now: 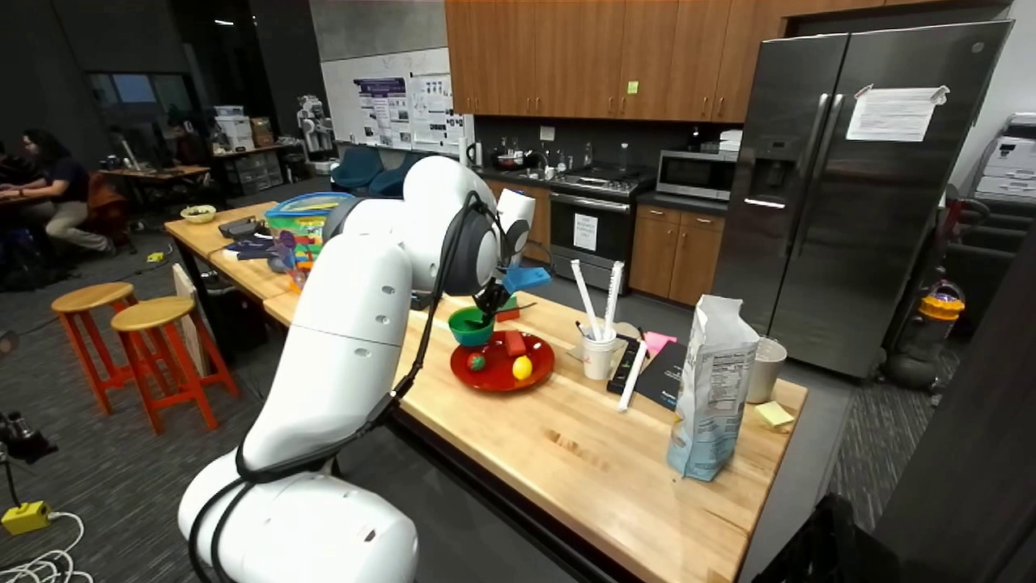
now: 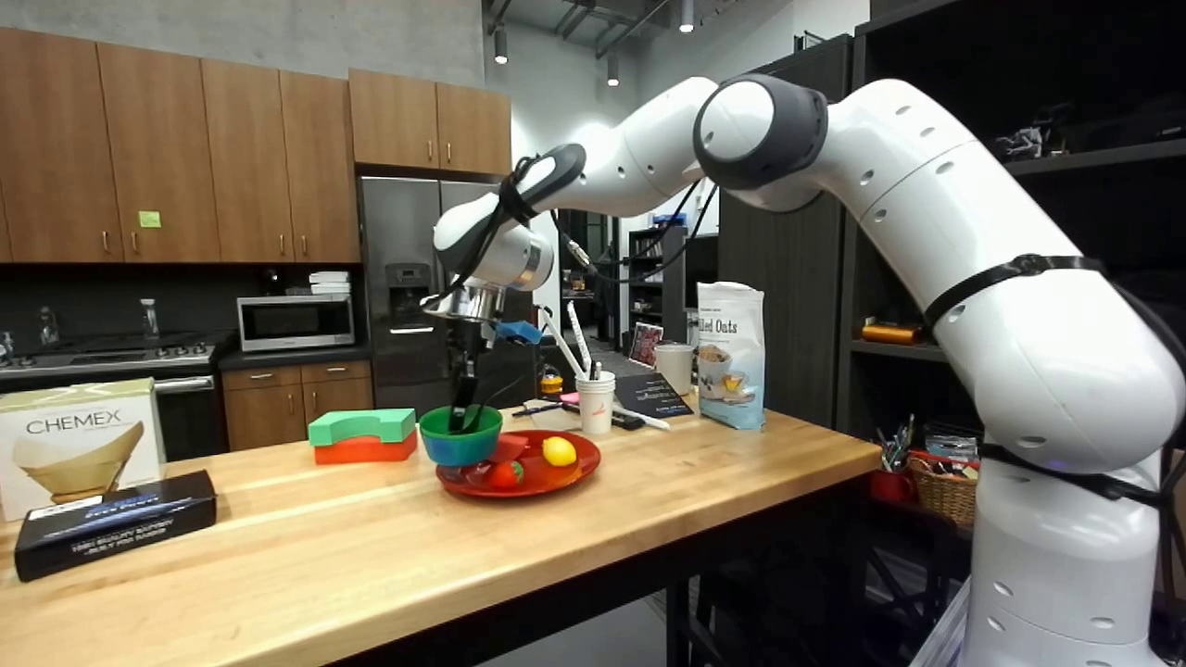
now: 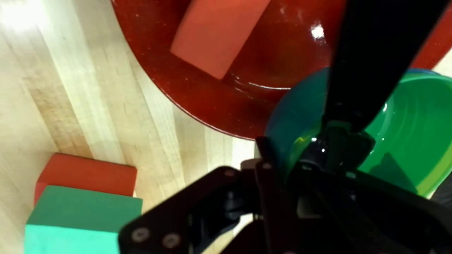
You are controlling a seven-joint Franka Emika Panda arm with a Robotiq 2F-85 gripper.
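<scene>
Wrist view: hand (image 3: 337,148) is gripping one green bowl (image 3: 420,116) by its rim. Red plate (image 3: 212,100), just beside, is carrying one red block (image 3: 219,38).

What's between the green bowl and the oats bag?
From the green bowl: the red plate, then the white paper cup and a flat black item, as both exterior views show.

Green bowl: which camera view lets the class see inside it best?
The wrist view, looking down into the green bowl up close, though the hand hides part. Both exterior views show it smaller, with its outer side but less inside.
</scene>
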